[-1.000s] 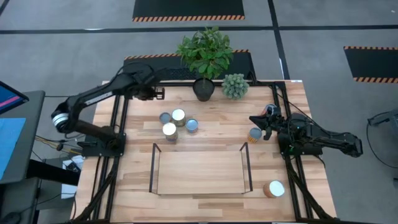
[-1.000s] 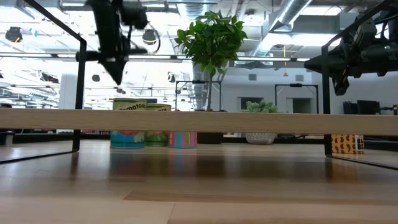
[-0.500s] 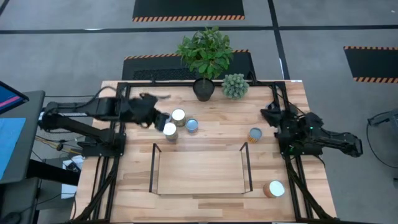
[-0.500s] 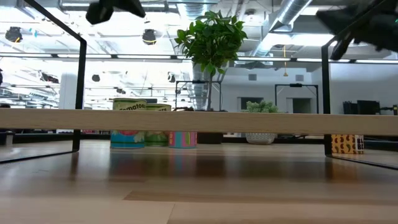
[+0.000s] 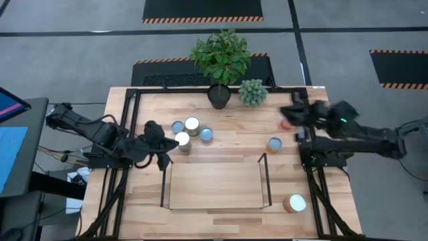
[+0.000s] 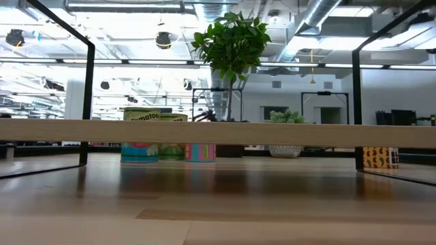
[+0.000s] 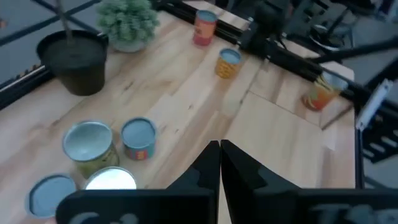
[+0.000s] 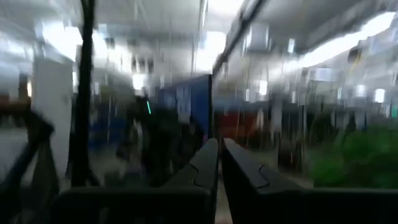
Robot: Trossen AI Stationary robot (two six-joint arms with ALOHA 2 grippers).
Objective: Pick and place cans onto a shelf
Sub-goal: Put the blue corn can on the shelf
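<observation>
From above, the left gripper [image 5: 158,142] hangs just left of a cluster of four cans [image 5: 190,132] on the far-left part of the table [image 5: 221,157], fingers closed together, holding nothing. The right gripper [image 5: 294,115] sits high near the far-right edge, beside a reddish can [image 5: 285,123]; its fingers look almost closed and empty. Another can [image 5: 273,144] stands just outside the shelf's right wire end, and one more [image 5: 294,203] stands at the near-right corner. The shelf [image 5: 215,184] lies bare in the middle.

At table level, three cans [image 6: 163,136] show behind the shelf board [image 6: 218,131], and an orange one [image 6: 380,156] far right. No arm is in sight.

The left wrist camera looks over its closed fingers [image 7: 211,171] at the cluster [image 7: 102,146].

The right wrist picture is smeared, probably facing the room; only narrow fingers [image 8: 208,165] are clear.

These cans look stiff, light and smooth-sided; I'd grip one across its side, mid-height.
</observation>
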